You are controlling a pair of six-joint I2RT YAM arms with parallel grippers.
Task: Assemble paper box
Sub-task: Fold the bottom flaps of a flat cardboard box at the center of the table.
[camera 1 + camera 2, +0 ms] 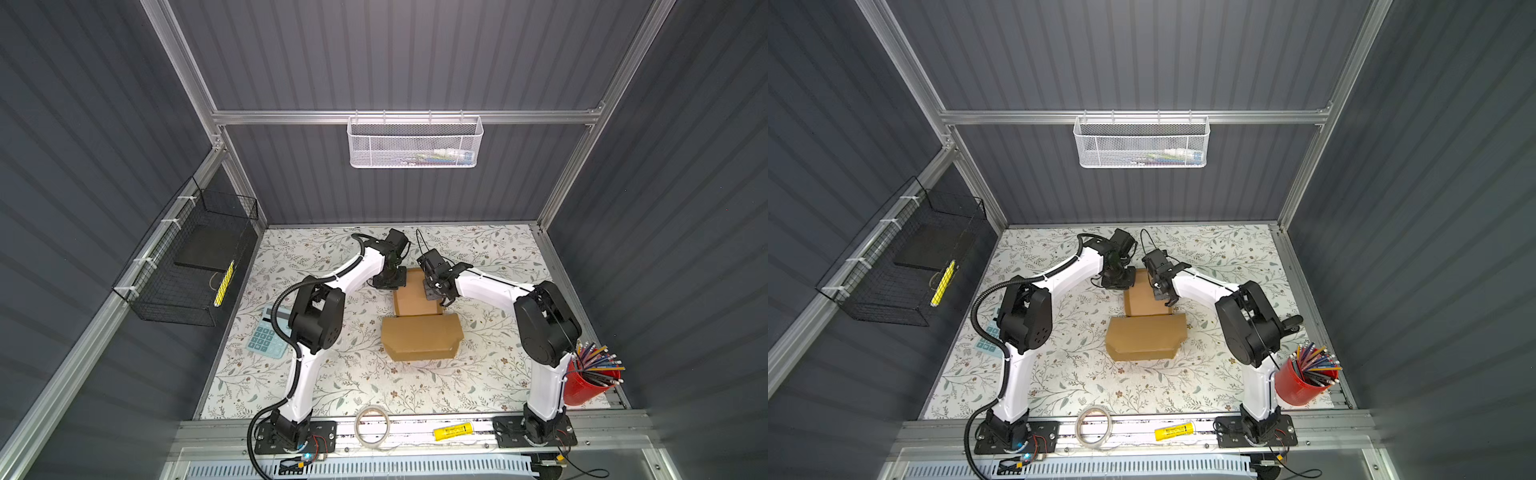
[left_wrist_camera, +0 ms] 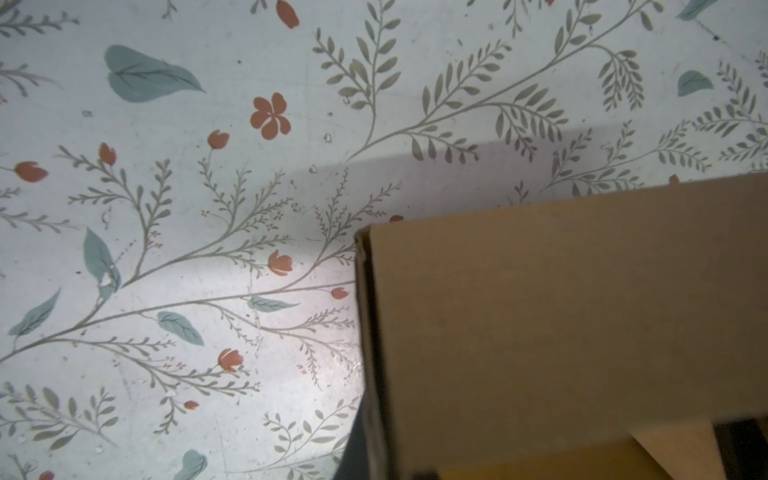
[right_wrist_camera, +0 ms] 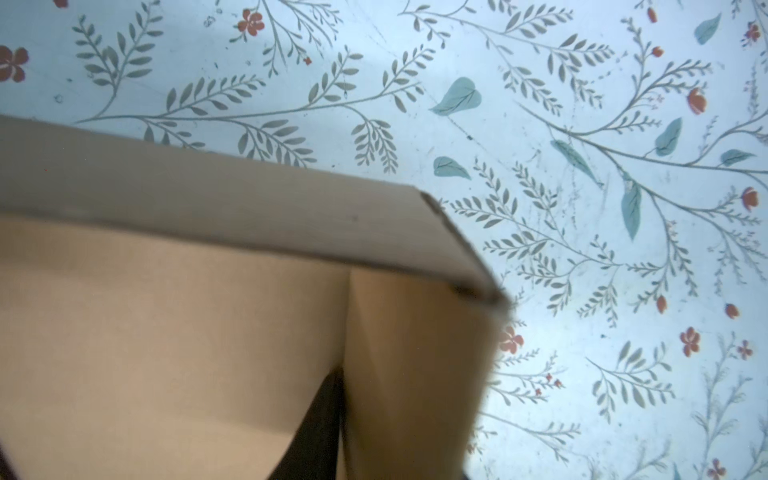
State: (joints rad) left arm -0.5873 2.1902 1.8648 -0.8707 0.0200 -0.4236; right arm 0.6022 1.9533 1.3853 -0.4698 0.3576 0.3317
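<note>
The paper box (image 1: 419, 328) (image 1: 1142, 332) is brown cardboard, partly folded, in the middle of the floral table. Its tray lies on the far side and its lid flap points toward the near edge. My left gripper (image 1: 390, 282) (image 1: 1119, 282) is at the tray's far left corner. In the left wrist view the gripper (image 2: 388, 461) is shut on the box's side wall (image 2: 540, 311). My right gripper (image 1: 438, 297) (image 1: 1165, 297) straddles the tray's right wall, its jaws slightly apart. In the right wrist view a dark finger (image 3: 320, 428) stands inside the box (image 3: 166, 332) against that wall.
A teal calculator (image 1: 266, 336) lies left of the box, under the left arm. A red cup of pencils (image 1: 590, 382) stands at the near right. A tape roll (image 1: 372, 426) and a yellow tube (image 1: 453, 432) lie on the front rail. A black wire basket (image 1: 195, 266) hangs on the left wall.
</note>
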